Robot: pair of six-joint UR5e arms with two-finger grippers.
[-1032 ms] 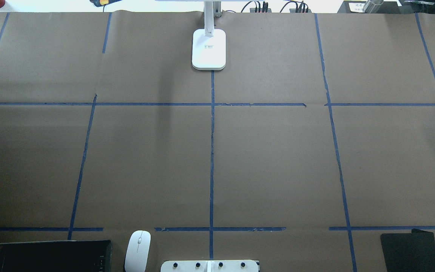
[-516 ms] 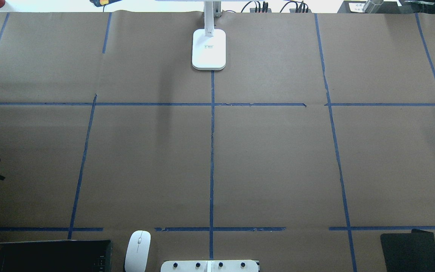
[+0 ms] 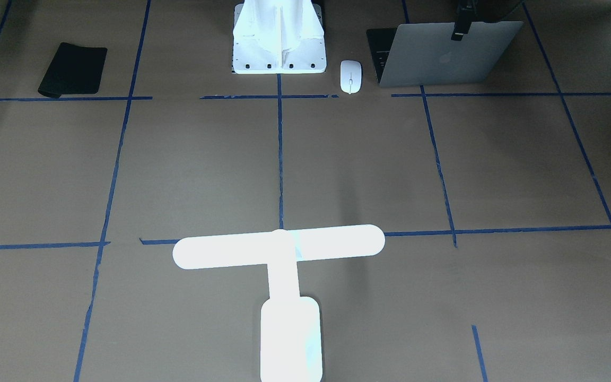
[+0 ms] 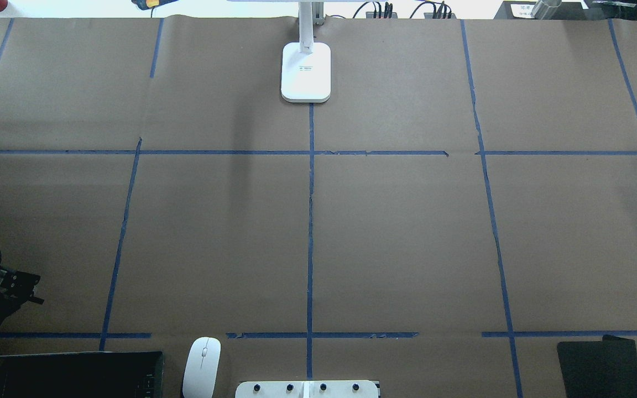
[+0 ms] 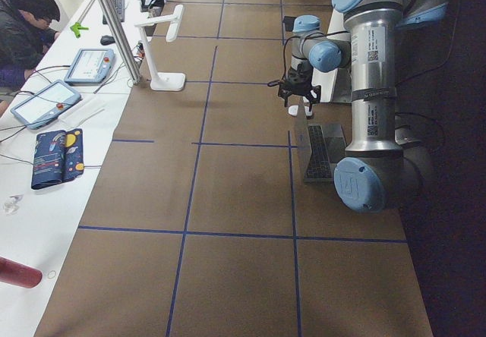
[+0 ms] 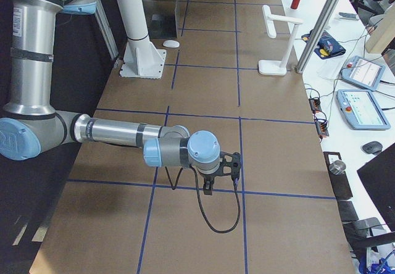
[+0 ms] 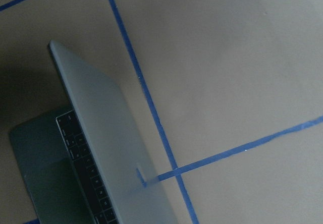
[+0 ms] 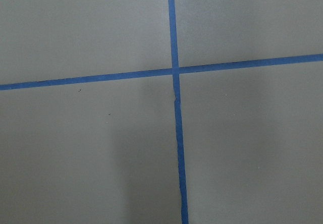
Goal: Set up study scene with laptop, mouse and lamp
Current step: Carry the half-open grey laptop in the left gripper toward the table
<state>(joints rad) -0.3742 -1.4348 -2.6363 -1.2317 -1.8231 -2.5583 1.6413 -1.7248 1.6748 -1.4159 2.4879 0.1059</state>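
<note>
The grey laptop [image 3: 443,53] stands open near the robot's base, its lid with the logo facing away from the robot; it also shows in the overhead view [image 4: 75,373] and the left wrist view [image 7: 101,143]. The white mouse [image 3: 350,76] [image 4: 202,366] lies between the laptop and the pedestal. The glowing white T-shaped lamp [image 3: 279,249] [image 4: 306,72] stands at the table's far middle. My left gripper [image 4: 20,284] [image 5: 298,96] hangs above the laptop's lid edge, touching nothing; it is open. My right gripper [image 6: 221,178] hovers over bare table; it is open.
A flat black mat [image 3: 75,69] [image 4: 600,365] lies near the robot on its right side. The white pedestal [image 3: 279,37] stands at the near middle. Blue tape lines [image 4: 310,221] grid the brown table. An operator [image 5: 23,26] and tablets are beyond the far edge.
My left arm has come into the overhead view from the left edge and moved toward the near edge, closer to the laptop. Laptop, mouse and lamp have not moved.
</note>
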